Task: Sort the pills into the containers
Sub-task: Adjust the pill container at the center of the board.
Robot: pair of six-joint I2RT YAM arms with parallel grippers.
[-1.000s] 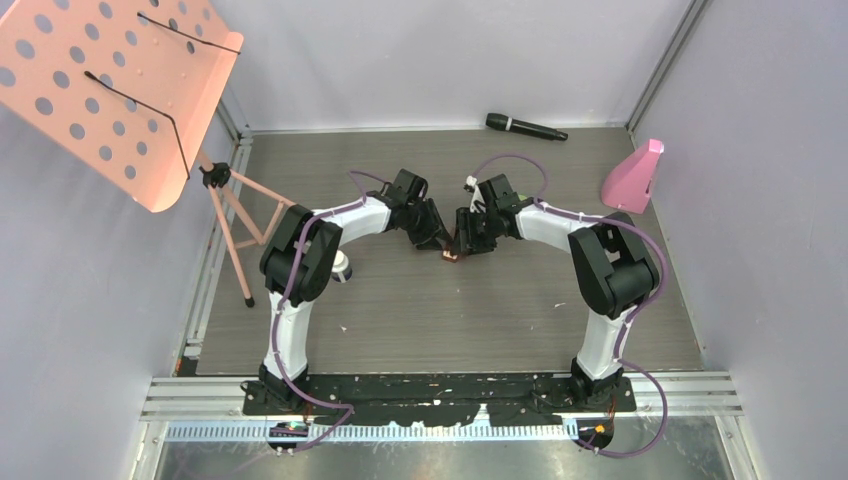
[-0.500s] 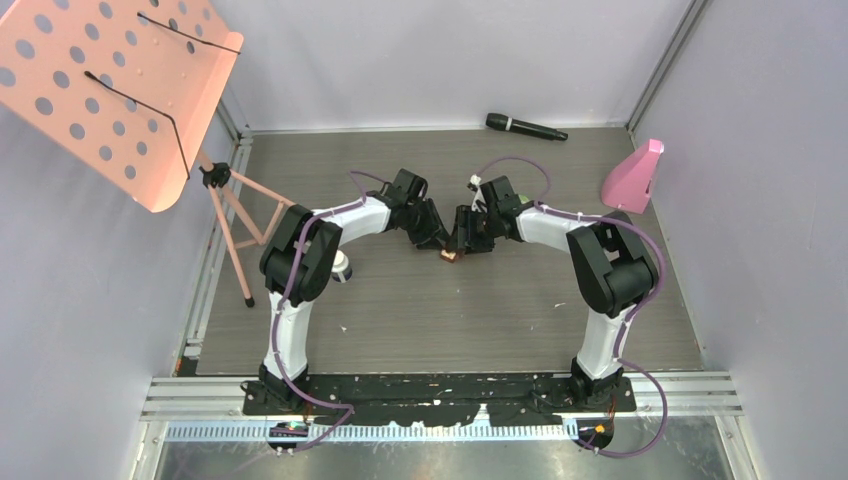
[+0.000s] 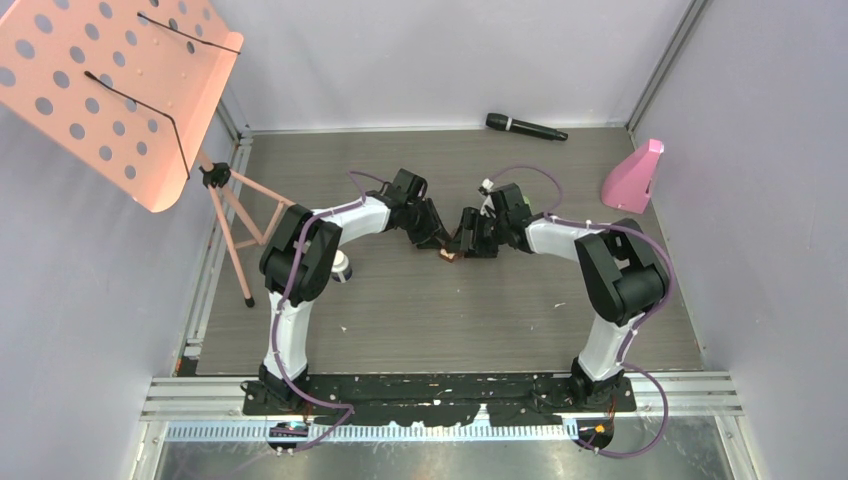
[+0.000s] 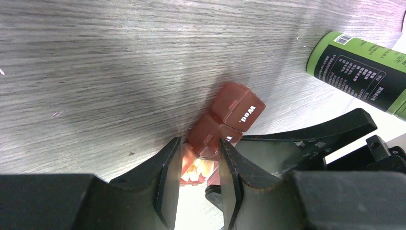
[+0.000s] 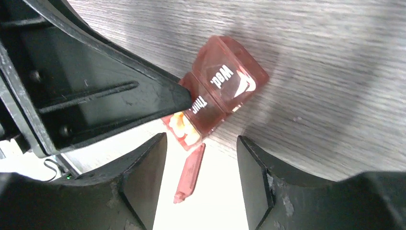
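Snugly between left jaws: pill case (image 4: 237,108).

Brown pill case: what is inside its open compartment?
Orange-and-white pills lie in the open compartment of the brown translucent pill case. The shut Wed. compartment's contents do not show; the left gripper covers the rest.

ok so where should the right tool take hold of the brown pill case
Probably the closed Wed. end of the brown pill case, gripped across its narrow width from above. That end sticks out free; the left tool clamps the case at the open compartment with pills.
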